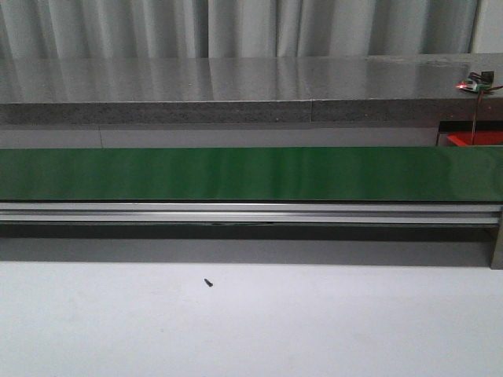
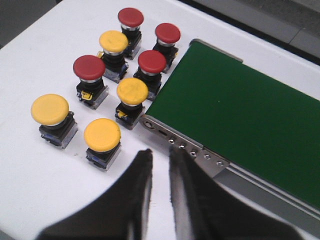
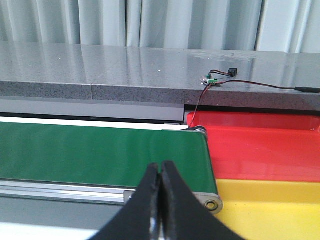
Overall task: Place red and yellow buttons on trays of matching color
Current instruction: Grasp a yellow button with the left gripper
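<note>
Nothing is sorted yet, as far as the views are showing. Eight buttons, four red [image 2: 89,67] and four yellow [image 2: 50,108], are standing clustered on the table [image 2: 35,170] beside the belt [image 2: 240,115] end. The red tray [image 3: 260,145] and yellow tray [image 3: 270,205] (both only partly visible) are looking empty. The left gripper [image 2: 159,170] is hovering near, jaws slightly apart; the right gripper [image 3: 160,192] is waiting with jaws together, holding nothing.

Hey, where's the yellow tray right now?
The yellow tray shows only in the right wrist view, just past the end of the green belt, side by side with the red tray, close to the right gripper.
</note>
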